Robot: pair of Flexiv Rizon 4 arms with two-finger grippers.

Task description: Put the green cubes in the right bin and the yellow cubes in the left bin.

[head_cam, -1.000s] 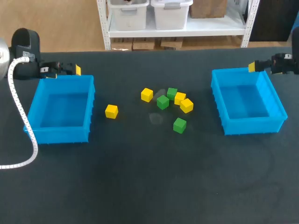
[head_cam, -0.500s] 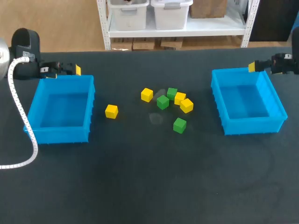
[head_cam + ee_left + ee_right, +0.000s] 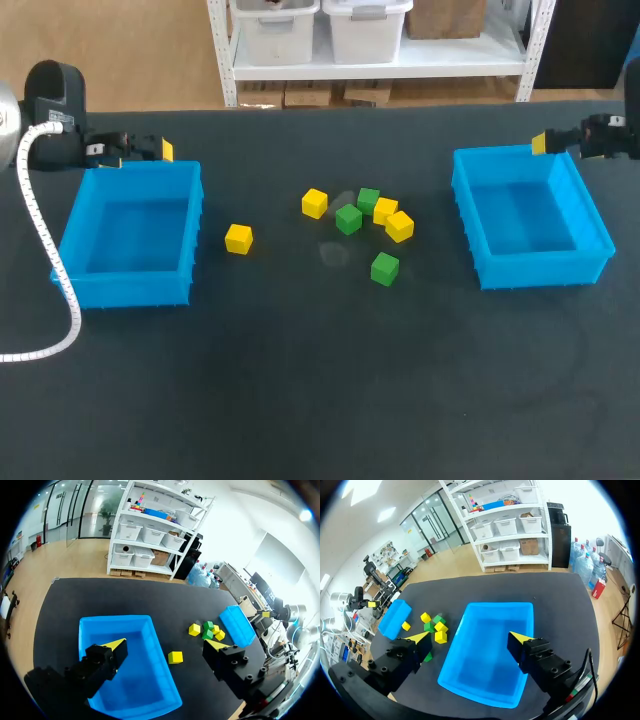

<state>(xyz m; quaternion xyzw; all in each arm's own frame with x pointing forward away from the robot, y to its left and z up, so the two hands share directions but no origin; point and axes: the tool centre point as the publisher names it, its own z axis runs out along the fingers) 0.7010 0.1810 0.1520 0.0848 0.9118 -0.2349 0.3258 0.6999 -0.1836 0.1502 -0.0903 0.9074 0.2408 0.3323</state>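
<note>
Nothing sorted yet, the left end effector (image 3: 166, 644) and right end effector (image 3: 470, 637) are hovering open, needing to reach the 7 cubes (image 3: 348, 218).

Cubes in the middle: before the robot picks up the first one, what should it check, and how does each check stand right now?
1. Left bin has room: ok, empty.
2. Right bin has room: ok, empty.
3. Left gripper open, holding nothing: ok.
4. Right gripper open, holding nothing: ok.
5. Lone yellow cube stands clear of the others: ok.
6. Gaps around the clustered cubes: not ok, packed close.
</note>
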